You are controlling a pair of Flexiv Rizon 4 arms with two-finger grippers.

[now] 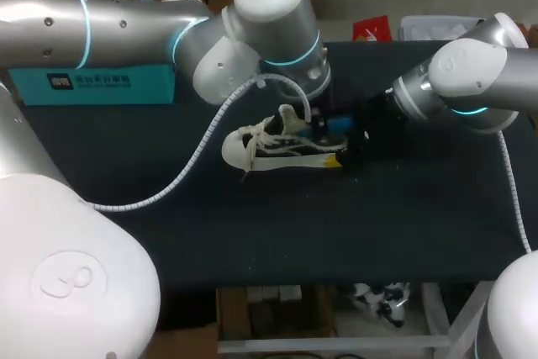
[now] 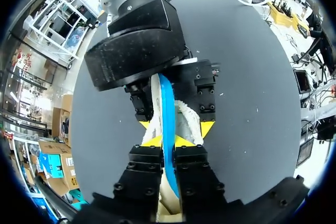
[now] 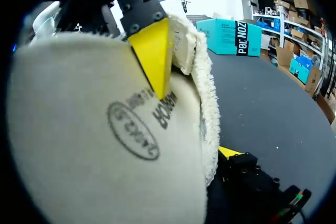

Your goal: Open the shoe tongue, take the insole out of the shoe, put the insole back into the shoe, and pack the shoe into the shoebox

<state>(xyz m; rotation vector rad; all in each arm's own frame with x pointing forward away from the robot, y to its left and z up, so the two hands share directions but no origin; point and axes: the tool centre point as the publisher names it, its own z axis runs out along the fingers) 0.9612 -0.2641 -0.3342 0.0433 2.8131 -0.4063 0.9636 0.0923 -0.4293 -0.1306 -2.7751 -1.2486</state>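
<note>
A white and black shoe (image 1: 269, 147) stands upright mid-table, toe to the left. A blue insole (image 1: 338, 124) sticks out of its heel opening. In the left wrist view my left gripper (image 2: 168, 141) is shut on the insole (image 2: 167, 103), which stands on edge between its yellow tips. My right gripper (image 2: 174, 126) straddles the fleece-lined heel (image 2: 190, 121), a tip pressed on each side. In the right wrist view a cream stamped face (image 3: 94, 129) fills the view. One yellow fingertip (image 3: 155, 61) rests against it, and my right gripper's own fingertip (image 3: 230, 152) touches the fleece edge.
The teal shoebox (image 1: 92, 81) stands at the table's back left, behind my left arm, and is also in the right wrist view (image 3: 236, 35). A white cable (image 1: 202, 157) hangs from the left arm over the dark tabletop (image 1: 403, 224).
</note>
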